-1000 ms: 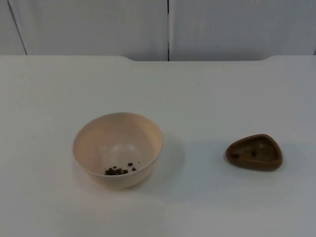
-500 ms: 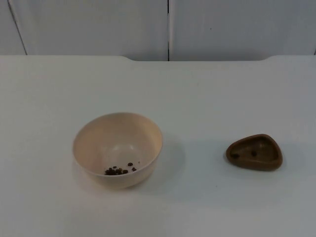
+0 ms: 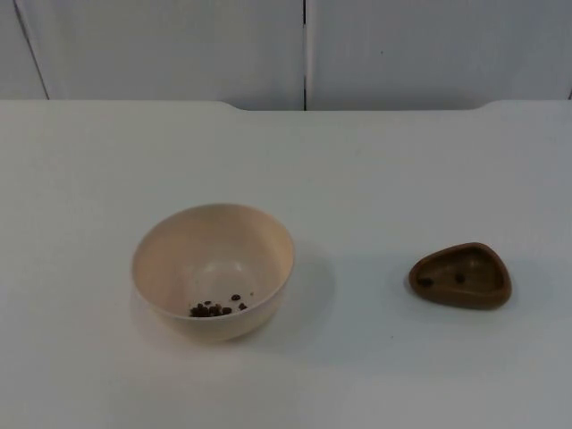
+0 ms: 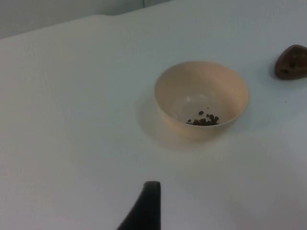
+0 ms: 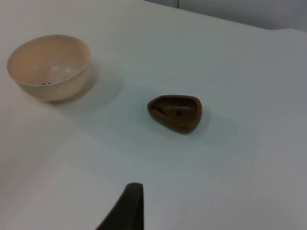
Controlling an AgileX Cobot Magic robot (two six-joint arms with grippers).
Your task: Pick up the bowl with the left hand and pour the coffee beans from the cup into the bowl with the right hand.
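Note:
A cream bowl (image 3: pixel 183 246) stands upright on the white table, left of centre, with a small heap of coffee beans (image 3: pixel 214 308) at its bottom. To its right lies a low brown three-cornered cup (image 3: pixel 483 295) with one or two dark beans inside. Both stand free, nothing touching them. The left wrist view has the bowl (image 4: pixel 177 91), its beans (image 4: pixel 204 120) and the cup (image 4: pixel 291 62) well ahead of my left gripper (image 4: pixel 144 211). In the right wrist view my right gripper (image 5: pixel 127 208) hangs well short of the cup (image 5: pixel 175 122), with the bowl (image 5: pixel 48 76) farther off. Both arms wait.
The white table (image 3: pixel 375 179) runs back to the grey partition wall (image 3: pixel 179 45). A dark vertical seam (image 3: pixel 305 54) splits the wall behind the table's middle.

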